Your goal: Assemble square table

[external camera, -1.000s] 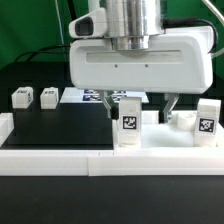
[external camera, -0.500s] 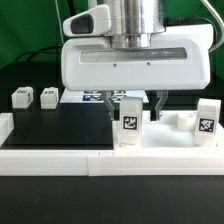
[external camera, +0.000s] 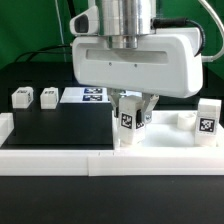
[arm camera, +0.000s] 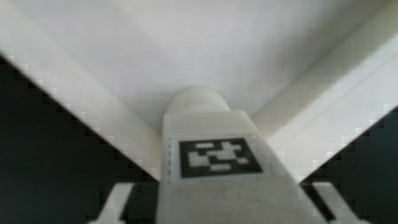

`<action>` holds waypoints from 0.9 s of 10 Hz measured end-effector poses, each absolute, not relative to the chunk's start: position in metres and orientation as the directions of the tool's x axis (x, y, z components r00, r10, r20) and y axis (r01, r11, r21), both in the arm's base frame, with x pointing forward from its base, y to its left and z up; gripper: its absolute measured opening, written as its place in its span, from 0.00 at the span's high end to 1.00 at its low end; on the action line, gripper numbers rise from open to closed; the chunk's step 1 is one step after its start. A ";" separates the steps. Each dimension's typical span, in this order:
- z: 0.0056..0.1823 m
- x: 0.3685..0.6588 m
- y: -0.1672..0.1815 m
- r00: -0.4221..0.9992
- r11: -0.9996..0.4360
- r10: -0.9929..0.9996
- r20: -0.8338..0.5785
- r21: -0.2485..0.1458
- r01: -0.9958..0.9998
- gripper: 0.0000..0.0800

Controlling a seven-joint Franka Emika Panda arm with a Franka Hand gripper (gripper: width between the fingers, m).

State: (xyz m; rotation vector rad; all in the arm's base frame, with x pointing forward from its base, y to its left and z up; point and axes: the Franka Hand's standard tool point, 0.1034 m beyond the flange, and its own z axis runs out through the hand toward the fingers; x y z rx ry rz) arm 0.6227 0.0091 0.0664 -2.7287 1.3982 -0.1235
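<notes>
A white block leg (external camera: 128,128) with a black-and-white tag stands upright on the white square table top (external camera: 170,143) at the exterior view's right. My gripper (external camera: 130,112) hangs straight over it, one finger against each side of the leg's upper part. In the wrist view the tagged leg (arm camera: 217,150) fills the middle between my fingertips (arm camera: 125,205), with the table top (arm camera: 231,50) behind it. A second tagged leg (external camera: 206,122) stands at the top's right end. Two more legs (external camera: 22,97) (external camera: 49,96) sit at the far left.
The marker board (external camera: 88,95) lies behind the black mat (external camera: 55,125). A long white border rail (external camera: 60,158) runs along the front. A small white block (external camera: 183,120) sits on the table top between the two standing legs.
The fingers have closed in from wide open onto the leg's sides. The gripper body has shifted slightly to the exterior view's left. The leg stands where it stood.
</notes>
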 end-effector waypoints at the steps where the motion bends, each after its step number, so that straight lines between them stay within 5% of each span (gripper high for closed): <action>1: 0.065 0.622 0.010 0.370 -0.368 -0.929 0.003 -0.114 -0.923 0.64; 2: 0.063 0.625 0.012 0.041 -0.034 -0.997 -0.061 -0.117 -0.993 0.64; 4: 0.062 0.625 0.009 -0.184 0.197 -0.976 -0.117 -0.112 -0.974 0.64; 7: 0.062 0.625 0.010 -0.138 0.150 -0.984 -0.110 -0.117 -0.982 0.62; 8: 0.061 0.624 0.011 0.003 0.008 -0.996 -0.090 -0.129 -0.992 0.40; 9: 0.060 0.623 0.012 0.181 -0.170 -0.981 -0.069 -0.140 -0.975 0.40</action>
